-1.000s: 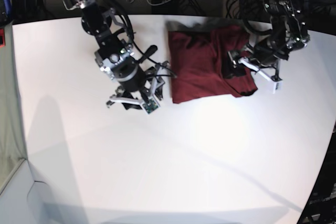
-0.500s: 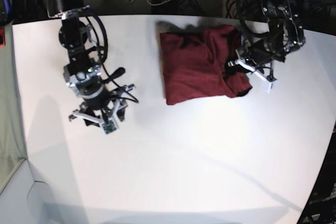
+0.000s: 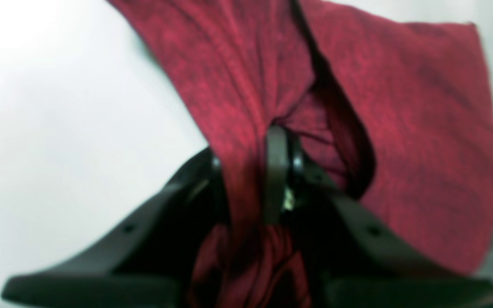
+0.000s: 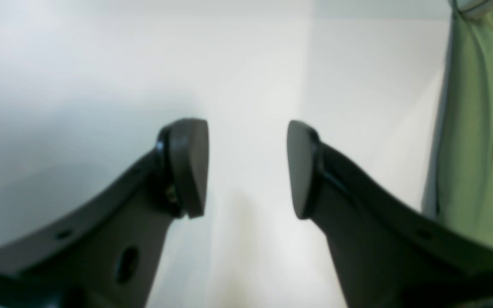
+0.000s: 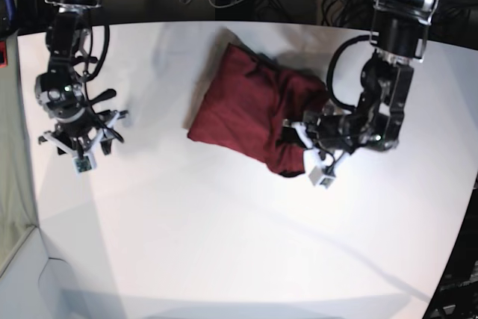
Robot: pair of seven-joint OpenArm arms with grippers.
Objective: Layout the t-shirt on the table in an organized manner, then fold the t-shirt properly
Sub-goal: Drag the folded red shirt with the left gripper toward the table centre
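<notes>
- Two arms stand over your large, plain white, smooth counter [image 5: 224, 244], one at each side of the base view.
- Your left tool [image 3: 253, 171] is clenched on the dark red, thin knit t-shirt [image 5: 250, 113]: in the left wrist view a bunched fold of the cloth runs down between the black fingers [image 3: 275, 171] and spills out below them.
- In the base view that same left tool [image 5: 306, 143] sits at the garment's near right corner, on the right half of the counter.
- The t-shirt lies as a crumpled, roughly folded heap toward the far middle of the counter, slanting from its far edge down to the pinched corner; the end in the tool looks drawn up into a ridge, while the rest rests on the white surface.
- Your right tool [image 4: 246, 167] is released: its two dark pads [image 4: 188, 164] stand well apart with only bare white counter between them, and nothing is held.
- In the base view the right tool [image 5: 78, 147] hangs over the counter's left side, well apart from the t-shirt.
- A pale green cloth-like sheet [image 4: 477, 128] hangs along the right edge of the right wrist view, beyond the counter's edge.
</notes>
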